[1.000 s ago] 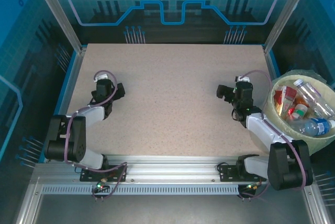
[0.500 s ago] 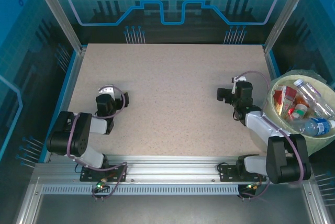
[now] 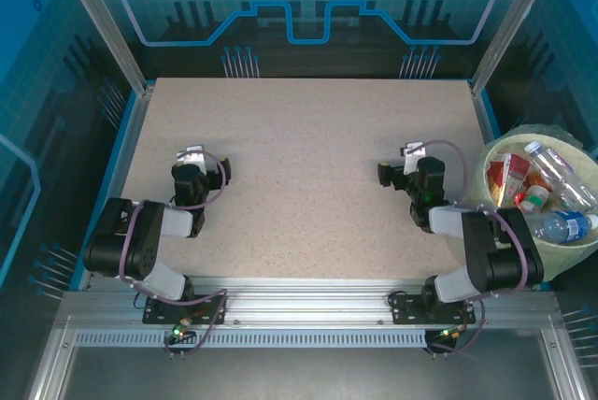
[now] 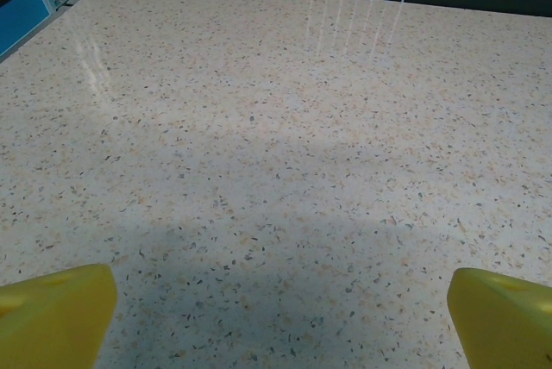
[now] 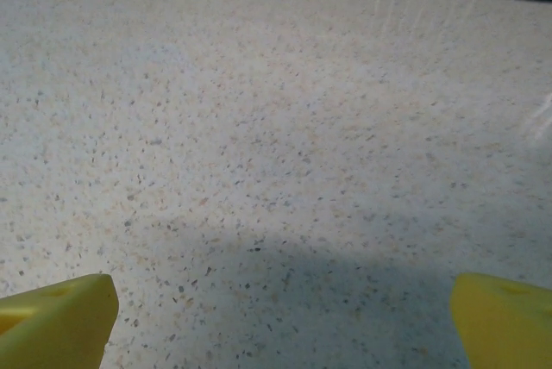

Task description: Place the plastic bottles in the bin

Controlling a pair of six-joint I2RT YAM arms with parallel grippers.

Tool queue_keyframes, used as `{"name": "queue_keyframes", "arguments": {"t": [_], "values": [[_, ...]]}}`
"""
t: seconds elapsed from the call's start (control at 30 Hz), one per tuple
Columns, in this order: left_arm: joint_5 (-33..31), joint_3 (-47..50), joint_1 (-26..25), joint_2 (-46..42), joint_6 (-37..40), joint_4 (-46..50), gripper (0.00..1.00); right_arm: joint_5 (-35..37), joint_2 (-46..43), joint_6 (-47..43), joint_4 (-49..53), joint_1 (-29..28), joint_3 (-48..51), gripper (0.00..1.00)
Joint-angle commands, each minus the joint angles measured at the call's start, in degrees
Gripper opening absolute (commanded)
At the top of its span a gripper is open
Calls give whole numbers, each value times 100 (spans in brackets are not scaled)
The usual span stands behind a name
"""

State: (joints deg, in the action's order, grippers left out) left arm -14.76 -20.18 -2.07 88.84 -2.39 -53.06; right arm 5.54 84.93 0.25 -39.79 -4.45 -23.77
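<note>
Status | left fingers point(image 4: 52, 313) spread wide, empty | right fingers point(image 5: 52, 317) spread wide, empty

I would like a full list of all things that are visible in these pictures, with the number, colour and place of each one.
table: one, speckled beige, under both arms
bin: one, pale yellow-green with a thin plastic liner, beside the table's right edge
plastic bottles: several, exact count not clear; transparent, with red, blue and white labels or caps; inside the bin
metal rail: one, silver, along the near edge, at the arm bases
back panel: one, blue with a line pattern, behind the table
left arm: one, black and white, near left
right arm: one, black and white, near right, next to the bin
left hand: one, yellow fingertips, open, holding nothing, above the table
right hand: one, yellow fingertips, open, holding nothing, above the table
</note>
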Motion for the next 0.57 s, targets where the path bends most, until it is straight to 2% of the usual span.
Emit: {"name": "queue_keyframes", "arguments": {"t": [0.0,0.53], "values": [[-33,-69,-22,15,134,-194,99,-272,146,-46,-348,136,-123,100],[-2,-82,-22,11,134,-175,99,-255,121,-21,-308,158,-107,100]]}}
